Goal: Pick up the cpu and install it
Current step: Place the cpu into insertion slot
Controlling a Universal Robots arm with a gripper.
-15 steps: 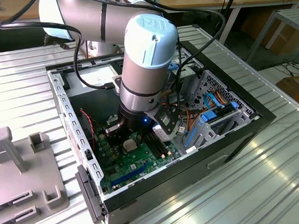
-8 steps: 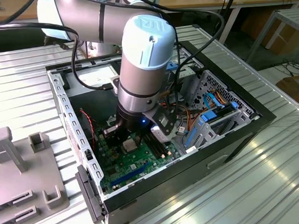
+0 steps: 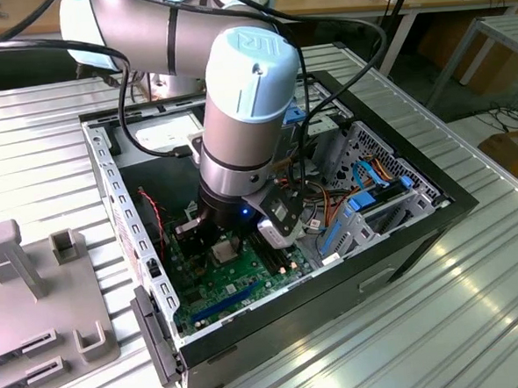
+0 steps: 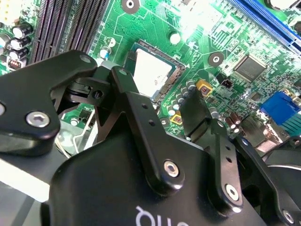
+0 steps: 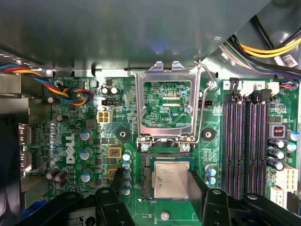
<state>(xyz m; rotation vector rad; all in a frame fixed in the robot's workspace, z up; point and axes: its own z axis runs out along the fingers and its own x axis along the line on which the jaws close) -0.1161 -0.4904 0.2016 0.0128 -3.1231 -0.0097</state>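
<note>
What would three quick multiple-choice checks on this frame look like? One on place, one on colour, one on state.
1. Where is the cpu?
A. On the table outside the case
B. Lying in the socket
C. On top of the memory slots

2. What colour is the motherboard?
A. Green
B. Red
C. White

3. How does the socket frame stand?
A. Shut down over the chip
B. Taken off the board
C. Swung open on its hinge

Answers:
1. B: in the first wrist view the cpu lies inside the black border of the socket.
2. A: the motherboard is green in both wrist views.
3. C: the socket frame lies folded back beside the socket, with bare board showing through its window.
</note>
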